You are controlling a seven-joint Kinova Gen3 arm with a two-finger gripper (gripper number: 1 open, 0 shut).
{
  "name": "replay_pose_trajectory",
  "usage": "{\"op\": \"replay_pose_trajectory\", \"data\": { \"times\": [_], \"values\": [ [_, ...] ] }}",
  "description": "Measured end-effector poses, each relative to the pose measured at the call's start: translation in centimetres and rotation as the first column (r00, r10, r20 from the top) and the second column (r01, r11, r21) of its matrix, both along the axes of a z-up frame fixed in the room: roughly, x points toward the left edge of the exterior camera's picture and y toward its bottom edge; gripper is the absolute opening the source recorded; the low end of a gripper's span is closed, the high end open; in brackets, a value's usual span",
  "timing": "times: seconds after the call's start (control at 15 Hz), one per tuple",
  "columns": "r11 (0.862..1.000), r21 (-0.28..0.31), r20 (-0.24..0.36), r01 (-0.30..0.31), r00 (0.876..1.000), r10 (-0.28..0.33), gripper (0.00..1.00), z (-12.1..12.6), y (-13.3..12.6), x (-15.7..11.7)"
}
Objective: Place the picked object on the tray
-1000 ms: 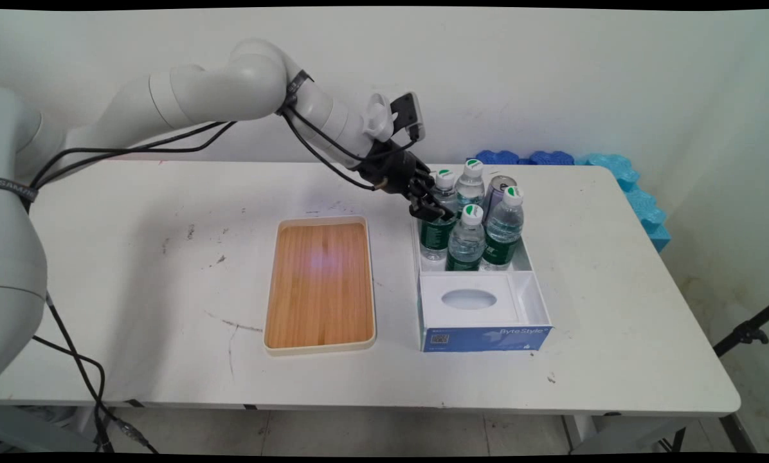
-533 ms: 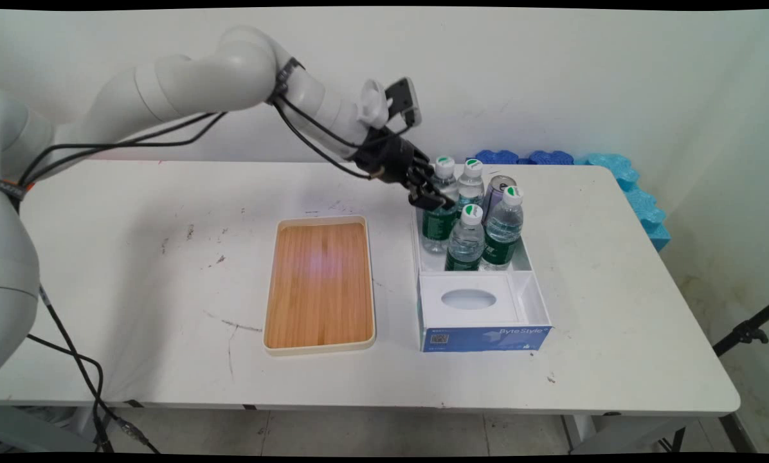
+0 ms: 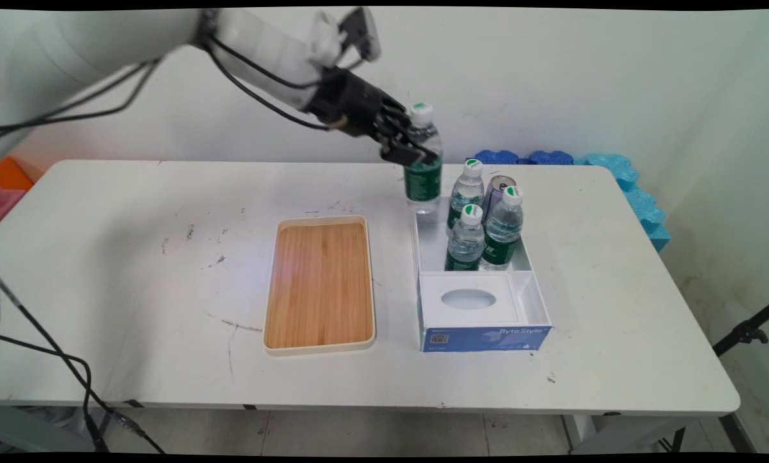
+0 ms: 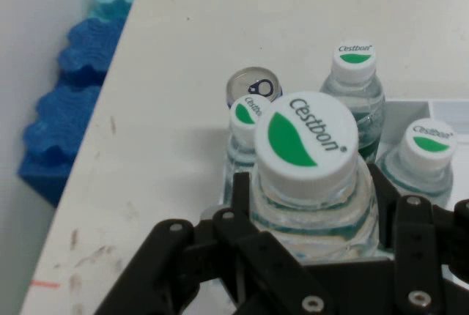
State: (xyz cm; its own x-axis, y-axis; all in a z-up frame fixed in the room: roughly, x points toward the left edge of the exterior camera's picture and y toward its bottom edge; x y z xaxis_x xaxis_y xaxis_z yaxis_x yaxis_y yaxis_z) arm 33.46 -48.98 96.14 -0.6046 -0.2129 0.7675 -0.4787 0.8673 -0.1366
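Main view: gripper (image 3: 410,149) clamps a water bottle (image 3: 422,170) by its shoulder, lifted clear above the white box (image 3: 531,273); wooden tray (image 3: 321,286) lies beside.

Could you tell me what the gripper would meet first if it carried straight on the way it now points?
The gripper, shut on a raised water bottle, points down to the right. Going on, the held bottle would probably meet the bottle at the box's far left first, though depth is hard to judge.

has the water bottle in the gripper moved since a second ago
Yes. The held water bottle has risen out of the white box and shifted slightly left; the gripper grips it above the box's far left corner.
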Motion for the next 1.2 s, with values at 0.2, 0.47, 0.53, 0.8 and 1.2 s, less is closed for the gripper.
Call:
{"op": "replay_pose_trajectory", "data": {
  "times": [0.2,0.47,0.53,0.8,1.2],
  "values": [
    [1.000,-0.015,0.009,-0.016,1.000,0.016,0.00,2.2,1.8,3.0],
    [0.999,-0.014,0.019,-0.032,0.999,0.032,0.00,2.9,3.5,5.7],
    [0.999,-0.014,0.025,-0.037,0.999,0.037,0.00,2.9,4.1,6.4],
    [0.998,-0.008,0.059,-0.069,0.996,0.070,0.00,1.5,5.5,8.4],
    [0.990,0.030,0.099,-0.137,0.986,0.134,0.00,-2.1,5.7,9.2]
  ]
}}
